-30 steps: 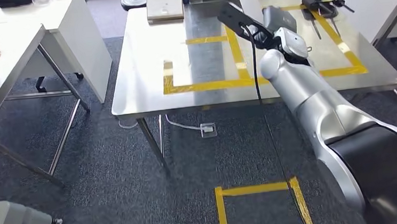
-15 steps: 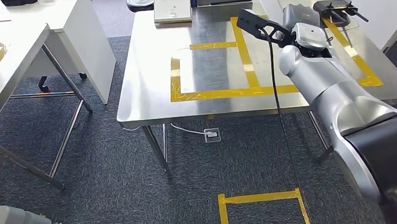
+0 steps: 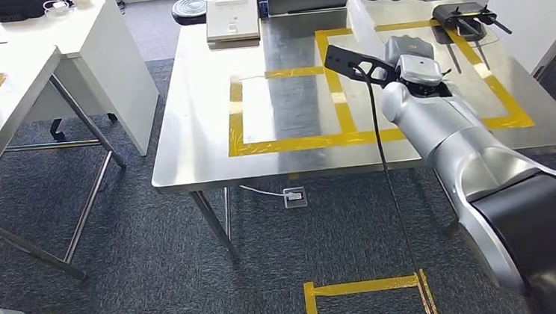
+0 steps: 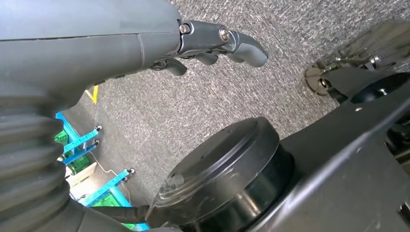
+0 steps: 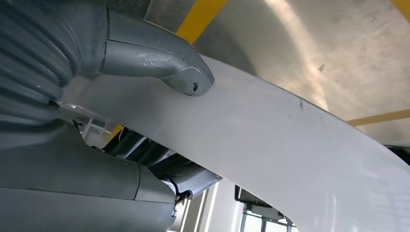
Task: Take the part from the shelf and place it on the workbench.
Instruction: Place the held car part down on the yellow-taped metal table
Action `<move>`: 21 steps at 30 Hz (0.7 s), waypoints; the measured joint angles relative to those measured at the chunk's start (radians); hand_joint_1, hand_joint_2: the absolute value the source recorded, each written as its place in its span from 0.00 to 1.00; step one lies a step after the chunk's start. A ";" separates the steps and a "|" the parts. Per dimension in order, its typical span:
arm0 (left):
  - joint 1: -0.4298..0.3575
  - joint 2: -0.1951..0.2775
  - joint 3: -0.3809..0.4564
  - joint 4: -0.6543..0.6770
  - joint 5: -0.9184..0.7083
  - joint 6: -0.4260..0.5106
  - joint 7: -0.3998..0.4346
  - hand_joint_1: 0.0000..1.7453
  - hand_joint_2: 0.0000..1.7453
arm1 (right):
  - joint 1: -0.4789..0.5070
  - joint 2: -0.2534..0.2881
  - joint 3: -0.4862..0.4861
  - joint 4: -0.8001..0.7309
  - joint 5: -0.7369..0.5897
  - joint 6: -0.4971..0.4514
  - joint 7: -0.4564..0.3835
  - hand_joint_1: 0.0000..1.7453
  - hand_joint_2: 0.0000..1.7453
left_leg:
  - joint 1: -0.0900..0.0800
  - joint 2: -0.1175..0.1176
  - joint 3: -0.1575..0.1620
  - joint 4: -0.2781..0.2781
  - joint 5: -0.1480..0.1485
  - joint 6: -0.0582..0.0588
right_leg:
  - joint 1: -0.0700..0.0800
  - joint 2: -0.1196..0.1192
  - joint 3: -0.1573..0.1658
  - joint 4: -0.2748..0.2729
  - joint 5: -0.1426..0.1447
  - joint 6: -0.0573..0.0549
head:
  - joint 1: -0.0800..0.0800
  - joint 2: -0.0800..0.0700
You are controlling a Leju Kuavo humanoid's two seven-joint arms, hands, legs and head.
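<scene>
We note pick done: right hand [image 5: 145, 53] fingers clamped on white part [image 5: 300, 159], held above steel desk [image 3: 199, 144]. Left hand [image 4: 212, 43] hangs, fingers loosely apart, holding nothing. We judge set-down remains.

Dark grey carpet [image 3: 154, 234], yellow floor tape [image 3: 364, 289], white desk [image 3: 97, 36], perhaps daylit.

Head view looks down on the workbench [image 3: 199, 144]; right wrist view hovers close above it.
</scene>
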 joint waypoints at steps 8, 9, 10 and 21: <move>0.011 -0.005 0.006 0.000 0.009 0.000 -0.003 0.00 1.00 | 0.008 0.000 0.000 0.004 0.010 0.007 0.000 1.00 1.00 | 0.004 -0.001 0.031 -0.024 -0.026 0.034 | -0.007 -0.005 -0.122 0.229 -0.102 0.037 | 0.001 0.000; 0.012 -0.005 0.007 0.000 0.009 0.000 -0.003 0.00 1.00 | 0.013 0.000 0.000 0.006 0.010 0.008 0.000 1.00 1.00 | 0.004 -0.001 0.035 -0.023 -0.030 0.034 | -0.009 -0.005 -0.155 0.275 -0.107 0.039 | 0.001 0.000; 0.014 -0.005 0.007 0.001 0.009 0.000 -0.003 0.00 1.00 | 0.018 -0.001 0.000 0.007 0.011 0.009 0.000 1.00 1.00 | 0.005 -0.002 0.040 -0.022 -0.036 0.033 | -0.011 -0.005 -0.172 0.284 -0.090 0.041 | 0.001 0.000; 0.008 -0.006 0.008 -0.002 0.006 0.000 -0.011 0.00 1.00 | 0.016 -0.003 0.000 0.009 0.028 0.011 -0.011 1.00 1.00 | 0.006 -0.001 0.035 0.060 -0.112 -0.022 | -0.015 -0.007 -0.050 -0.007 0.051 -0.005 | -0.001 0.000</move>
